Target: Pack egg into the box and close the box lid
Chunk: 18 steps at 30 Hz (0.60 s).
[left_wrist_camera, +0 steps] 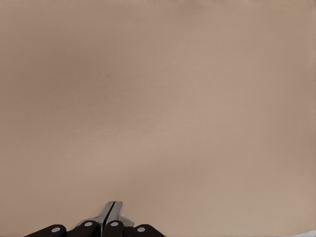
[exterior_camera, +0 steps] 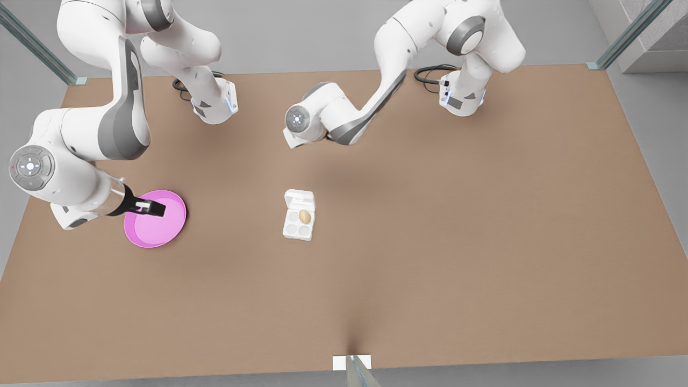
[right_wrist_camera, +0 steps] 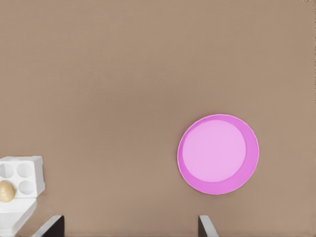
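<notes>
The white box (exterior_camera: 297, 229) lies open in the middle of the table, its lid (exterior_camera: 300, 200) folded flat on the far side. The tan egg (exterior_camera: 305, 216) sits in one of the two cups nearest the lid. The right wrist view looks down on the box (right_wrist_camera: 30, 165), the egg (right_wrist_camera: 6, 191) and the lid (right_wrist_camera: 14, 217) from high up, with my right gripper (right_wrist_camera: 129, 229) open and empty. My left gripper (exterior_camera: 160, 208) hangs above the table behind the box. It is shut (left_wrist_camera: 109, 215) on nothing.
A round pink dish (exterior_camera: 161, 231) lies on the brown table (exterior_camera: 430, 242) at the front view's left, and is also seen from the right wrist (right_wrist_camera: 218, 154). The left arm's wrist (exterior_camera: 297, 119) hangs above the table behind the box. Both arm bases stand along the far edge.
</notes>
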Tool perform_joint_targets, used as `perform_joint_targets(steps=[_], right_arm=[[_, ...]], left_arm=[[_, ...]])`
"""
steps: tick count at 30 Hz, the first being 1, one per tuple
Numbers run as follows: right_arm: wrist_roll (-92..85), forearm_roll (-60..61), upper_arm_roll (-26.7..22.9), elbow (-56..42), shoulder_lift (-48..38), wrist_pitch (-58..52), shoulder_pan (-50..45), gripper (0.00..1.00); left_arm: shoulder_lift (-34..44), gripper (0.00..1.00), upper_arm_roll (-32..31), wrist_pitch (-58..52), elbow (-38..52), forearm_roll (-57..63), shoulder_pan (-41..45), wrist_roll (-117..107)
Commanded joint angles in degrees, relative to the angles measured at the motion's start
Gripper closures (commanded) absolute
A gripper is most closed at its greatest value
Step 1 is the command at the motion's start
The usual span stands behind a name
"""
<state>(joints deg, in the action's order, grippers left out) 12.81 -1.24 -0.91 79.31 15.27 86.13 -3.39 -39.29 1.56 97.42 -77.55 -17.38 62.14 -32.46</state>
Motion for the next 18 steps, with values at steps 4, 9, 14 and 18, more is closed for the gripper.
perform_joint_targets(steps=[4, 9, 14, 18], right_arm=[[-8.42, -0.52, 0.03, -0.82, 0.28, -1.05, 0.75, 0.00], [-8.59, -0.60, 0.03, -1.97, 1.25, -1.14, 0.84, 0.00], [-8.59, -0.60, 0.12, -1.97, 1.25, -1.14, 0.40, 0.00], [-8.50, -0.78, 0.12, -1.97, 1.25, -1.14, 0.58, 0.00]], left_arm=[[-3.60, 0.79, 0.28, 28.78, 0.03, 5.96, -1.23, -33.99], [-9.14, 0.79, 0.37, 35.82, 3.55, 10.35, -2.28, -32.41], [-12.56, 0.79, 0.37, 38.98, 6.01, 10.44, -3.51, -30.82], [-12.13, 0.79, 0.55, 38.89, 5.92, 10.44, -3.51, -30.21]])
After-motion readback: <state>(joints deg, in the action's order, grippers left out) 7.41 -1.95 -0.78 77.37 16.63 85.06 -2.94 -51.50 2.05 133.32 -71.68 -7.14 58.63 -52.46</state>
